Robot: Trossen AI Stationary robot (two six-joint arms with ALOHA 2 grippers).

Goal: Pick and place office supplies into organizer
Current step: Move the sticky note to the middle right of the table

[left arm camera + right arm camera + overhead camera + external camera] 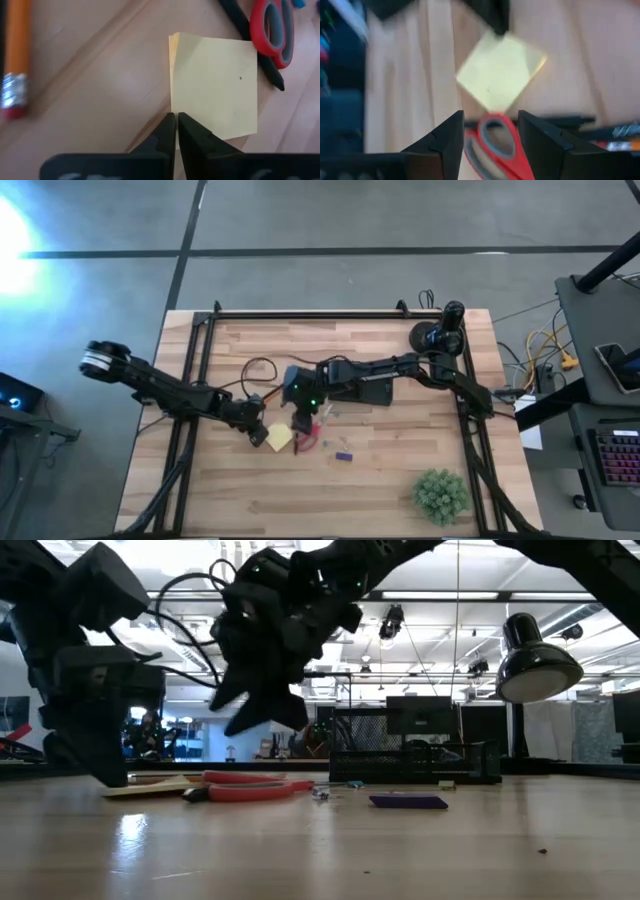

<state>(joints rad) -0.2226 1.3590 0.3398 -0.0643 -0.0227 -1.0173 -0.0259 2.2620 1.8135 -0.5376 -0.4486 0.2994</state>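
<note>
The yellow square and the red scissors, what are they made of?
The yellow square looks like matte paper: stacked sheet edges show along one side. The scissors have glossy red handles with grey lining, probably plastic; their blades are not clearly seen.

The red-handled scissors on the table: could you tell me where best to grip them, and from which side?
Probably from straight above, at a handle loop. The scissors lie flat beside the sticky-note pad, and the right gripper hangs open above them, a red loop showing between its fingers. The left gripper, shut, sits at the pad's edge.
</note>
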